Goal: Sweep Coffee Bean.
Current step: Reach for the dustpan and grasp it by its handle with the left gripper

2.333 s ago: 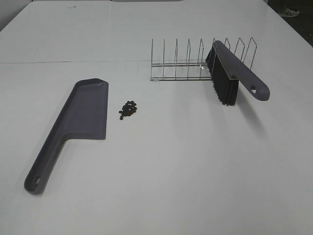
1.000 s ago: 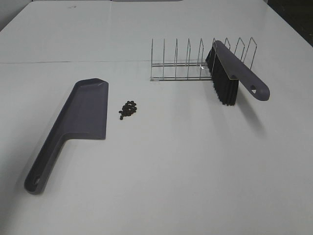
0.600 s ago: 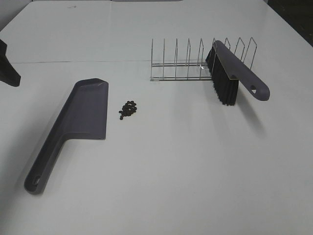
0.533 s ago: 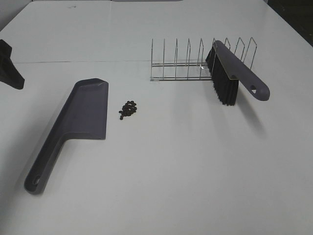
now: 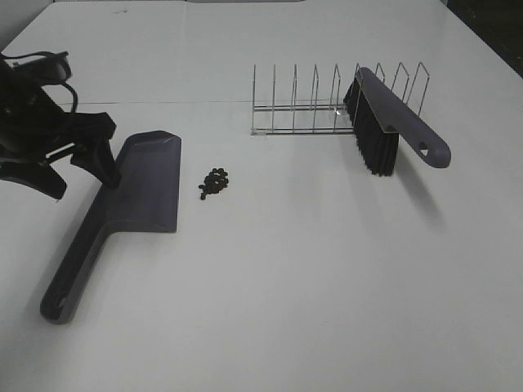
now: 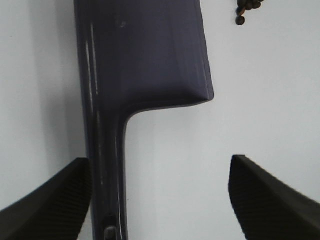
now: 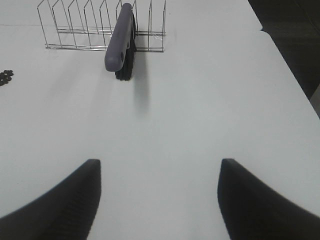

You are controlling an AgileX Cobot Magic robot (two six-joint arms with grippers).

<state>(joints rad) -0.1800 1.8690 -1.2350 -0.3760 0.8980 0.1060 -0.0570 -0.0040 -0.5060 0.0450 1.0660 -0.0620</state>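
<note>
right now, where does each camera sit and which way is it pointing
Exterior high: mounted high off the arms, looking down over the table at the dustpan, coffee beans and the brush at the wire rack; the left arm shows.
Left wrist: on the left arm, looking down on the dustpan; both jaws show, open.
Right wrist: on the right arm, facing the brush and rack; jaws show, open.
Shared: all three catch the coffee beans.
</note>
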